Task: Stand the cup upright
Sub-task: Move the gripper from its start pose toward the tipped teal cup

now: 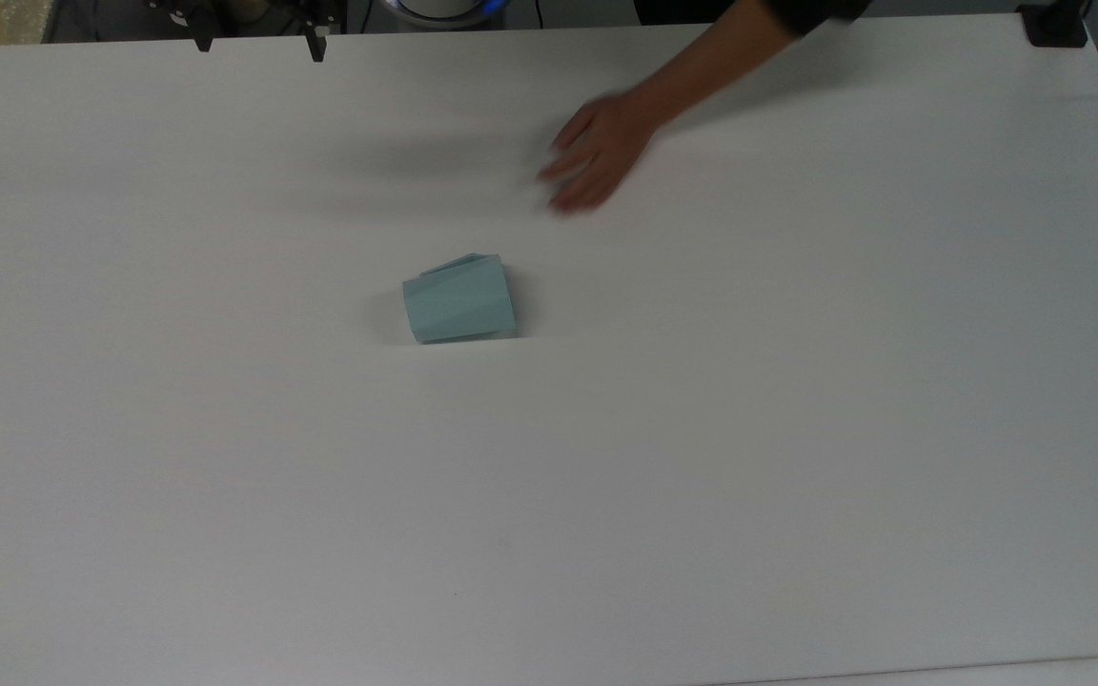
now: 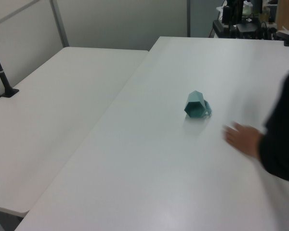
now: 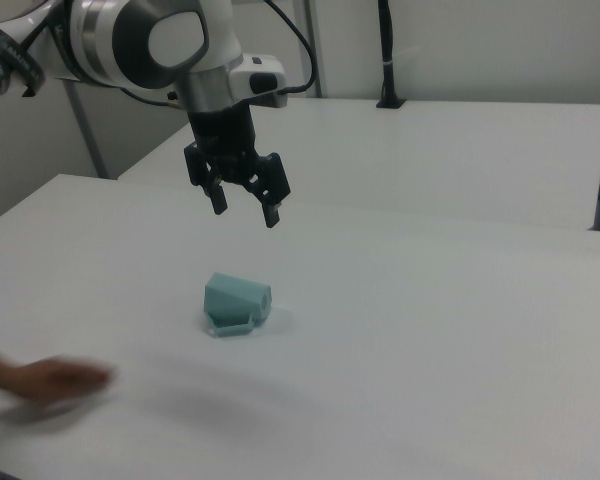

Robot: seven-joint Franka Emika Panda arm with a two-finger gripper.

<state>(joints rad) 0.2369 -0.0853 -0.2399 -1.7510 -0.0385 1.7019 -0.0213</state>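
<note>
The pale teal faceted cup (image 1: 461, 303) lies on its side near the middle of the white table (image 1: 749, 476). In the left view one hexagonal end of the cup (image 2: 196, 106) faces the camera. In the right view the cup (image 3: 235, 300) rests with a small tab against the tabletop. My gripper (image 3: 245, 213) hangs open in the air, above and behind the cup, holding nothing. In the top view the gripper (image 1: 260, 46) is at the table's far edge, well apart from the cup.
A person's hand (image 1: 597, 157) in a dark sleeve reaches over the table, blurred, right of and beyond the cup; the hand (image 2: 243, 139) is low over the surface. A second white table (image 2: 62, 106) adjoins. A black clamp (image 1: 1054, 24) sits at a corner.
</note>
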